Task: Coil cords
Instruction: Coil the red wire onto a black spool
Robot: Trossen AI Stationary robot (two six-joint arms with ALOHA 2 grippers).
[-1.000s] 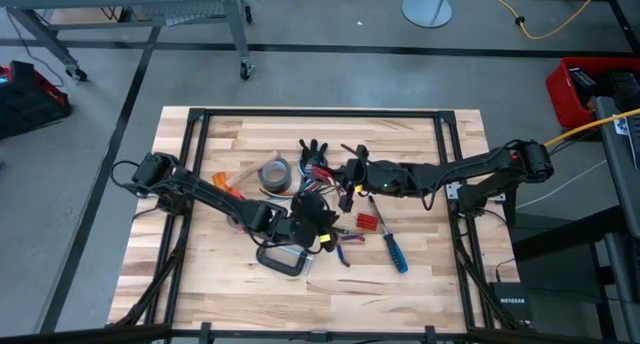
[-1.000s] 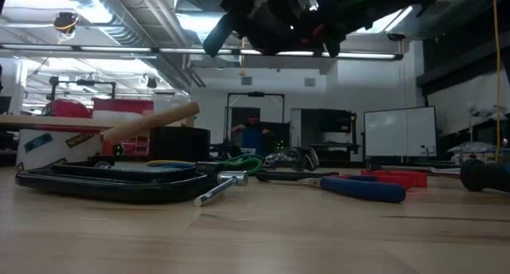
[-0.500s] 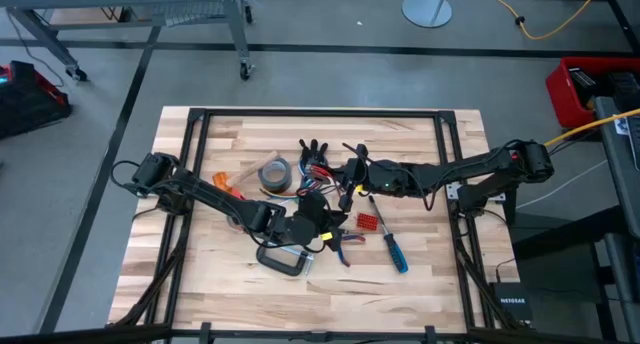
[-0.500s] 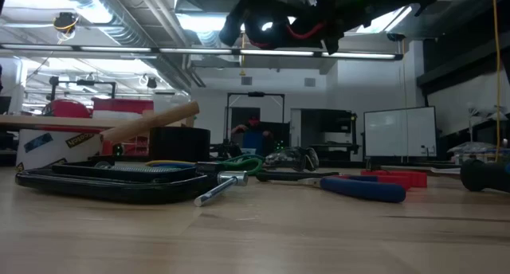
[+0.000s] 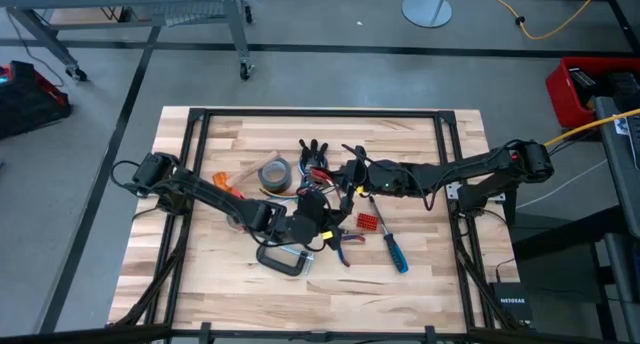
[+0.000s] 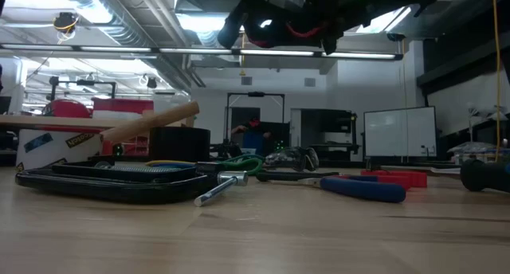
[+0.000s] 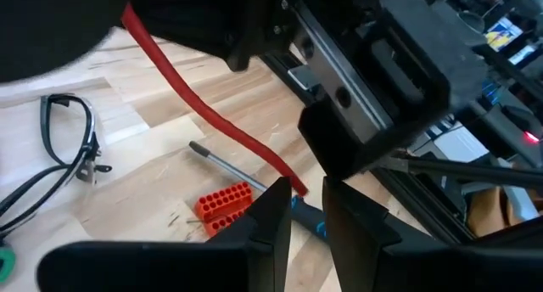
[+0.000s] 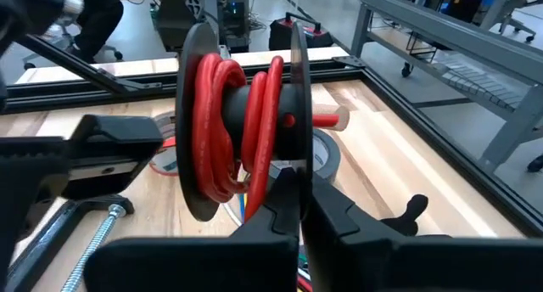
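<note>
A black spool [image 8: 246, 105] wound with red cord [image 8: 212, 131] hangs above the middle of the table, with my right gripper [image 8: 297, 199] shut on it. A loose length of the red cord [image 7: 195, 105] runs from the spool to my left gripper [image 7: 307, 211], which is part open around its end just below the right gripper [image 5: 350, 179]. In the low view the spool [image 6: 279, 27] shows high above the table top. More coloured cords [image 5: 345, 242] lie on the table under the left gripper [image 5: 330, 204]. A black cord [image 7: 68, 148] lies looped on the wood. My left gripper has the red cord's free end [image 7: 293, 183] loose between its two part-open fingertips. The cord rises from there slanting toward the spool, nearly straight and clear of the table. My right gripper pinches the rim of one spool flange [image 8: 299, 148] between its two fingers. The fingers come nearly level from the table's right side. The spool is lifted clear, its flanges upright.
A grey duct tape roll [image 5: 273, 173], an orange-red tape roll [image 5: 222, 180], a metal clamp [image 5: 285, 259], a red terminal block [image 5: 370, 222] and a blue-handled screwdriver [image 5: 392, 246] lie around the middle. Bare wood shows along the near edge.
My left gripper has turned at the wrist without leaving its place, still part open, not gripping the red cord. In the low view the red turns on the spool now show where dark gripper parts hid them a second ago.
</note>
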